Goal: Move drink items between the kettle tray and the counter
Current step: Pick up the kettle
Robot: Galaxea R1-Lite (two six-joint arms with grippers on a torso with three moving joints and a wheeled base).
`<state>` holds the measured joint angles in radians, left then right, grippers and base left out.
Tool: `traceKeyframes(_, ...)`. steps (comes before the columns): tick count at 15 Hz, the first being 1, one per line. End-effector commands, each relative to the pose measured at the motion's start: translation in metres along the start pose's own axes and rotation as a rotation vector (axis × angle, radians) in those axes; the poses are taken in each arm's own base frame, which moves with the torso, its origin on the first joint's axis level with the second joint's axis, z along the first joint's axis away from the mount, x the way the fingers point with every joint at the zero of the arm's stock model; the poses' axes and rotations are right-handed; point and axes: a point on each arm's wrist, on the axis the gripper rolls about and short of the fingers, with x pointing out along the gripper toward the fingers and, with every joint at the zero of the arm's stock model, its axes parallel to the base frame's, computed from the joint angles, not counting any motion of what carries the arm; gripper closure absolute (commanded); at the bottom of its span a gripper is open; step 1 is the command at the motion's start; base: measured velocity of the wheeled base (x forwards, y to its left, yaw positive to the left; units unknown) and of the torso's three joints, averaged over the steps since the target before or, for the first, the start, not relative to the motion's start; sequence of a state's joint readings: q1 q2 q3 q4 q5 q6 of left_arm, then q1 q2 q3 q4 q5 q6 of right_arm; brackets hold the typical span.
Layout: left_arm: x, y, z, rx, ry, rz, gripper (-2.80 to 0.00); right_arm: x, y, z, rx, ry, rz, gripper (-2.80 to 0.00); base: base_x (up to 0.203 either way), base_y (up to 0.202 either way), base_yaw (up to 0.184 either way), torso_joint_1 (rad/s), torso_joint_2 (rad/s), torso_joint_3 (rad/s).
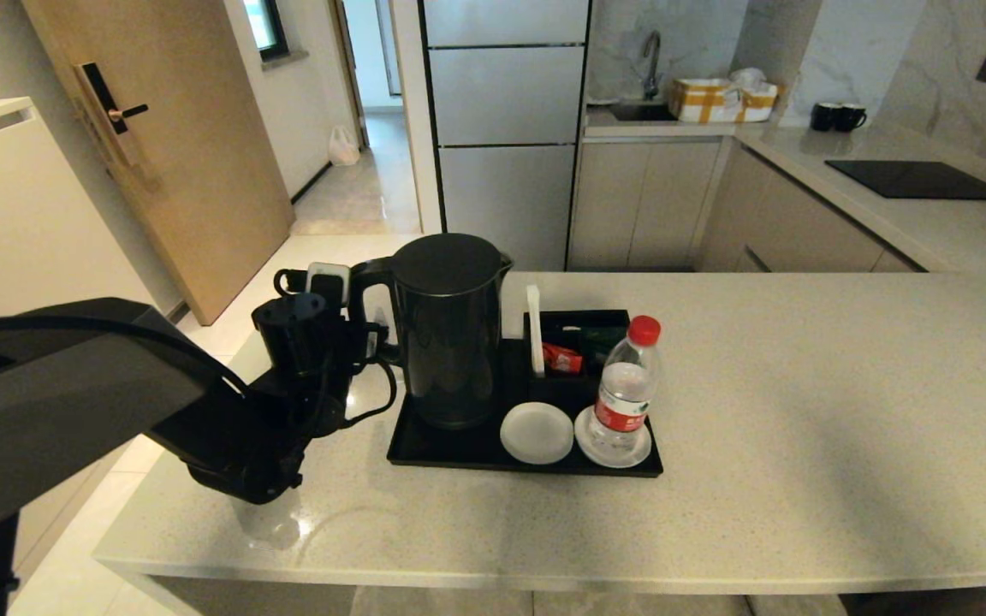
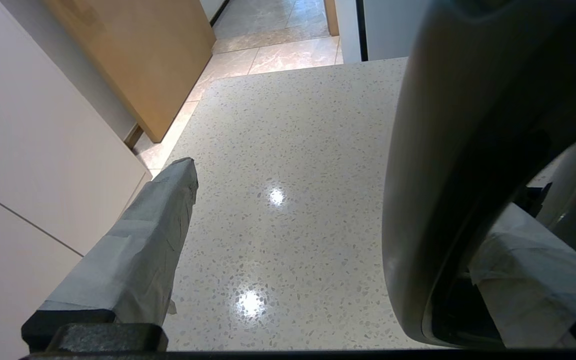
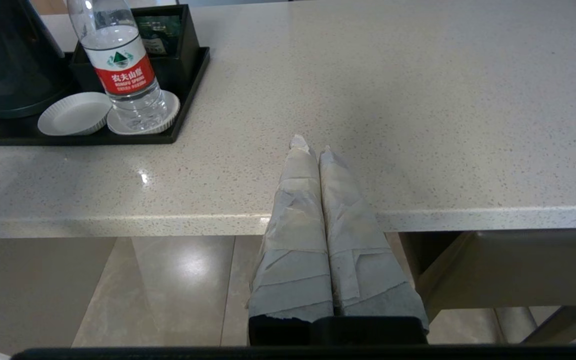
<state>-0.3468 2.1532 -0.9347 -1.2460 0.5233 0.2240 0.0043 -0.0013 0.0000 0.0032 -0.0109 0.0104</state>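
I see a big shiny beige speckled stone counter [image 1: 801, 411] in a kitchen with pale floor tiles. The flat black tray [image 1: 433, 452] sits near its left edge, holding the tall black kettle [image 1: 448, 329] and a clear water bottle with a red cap [image 1: 627, 385]. My left gripper [image 2: 288, 210] is spread wide around the kettle's handle. My right gripper [image 3: 313, 150] is closed at the counter's front edge.

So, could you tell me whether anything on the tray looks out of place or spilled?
Nothing stands out. The kettle and water bottle stand upright on the tray, the bottle on one coaster; no spill shows on the counter.
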Motion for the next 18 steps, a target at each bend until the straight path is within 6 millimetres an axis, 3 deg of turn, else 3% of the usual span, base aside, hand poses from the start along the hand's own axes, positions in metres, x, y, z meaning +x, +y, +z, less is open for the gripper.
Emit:
traceKeyframes(1, 0.000, 0.001, 0.001, -0.002, -0.004, 0.007, -2.80, 0.000, 0.000, 0.000, 0.000, -0.001, 0.000, 0.00, 0.000, 0.000, 0.000, 0.000, 0.00, 0.000)
traceKeyframes(2, 0.000, 0.000, 0.001, -0.001, -0.002, 0.010, 0.00, 0.000, 0.000, 0.000, 0.000, 0.000, 0.000, 0.00, 0.000, 0.000, 0.000, 0.000, 0.00, 0.000)
traceKeyframes(9, -0.001, 0.001, 0.002, -0.004, -0.007, 0.013, 0.00, 0.000, 0.000, 0.000, 0.000, 0.000, 0.000, 0.00, 0.000, 0.000, 0.000, 0.000, 0.00, 0.000)
traceKeyframes(18, -0.006, 0.001, 0.020, -0.026, -0.044, 0.007, 0.00, 0.000, 0.000, 0.000, 0.000, -0.002, 0.000, 0.00, 0.000, 0.000, 0.000, 0.000, 0.00, 0.000)
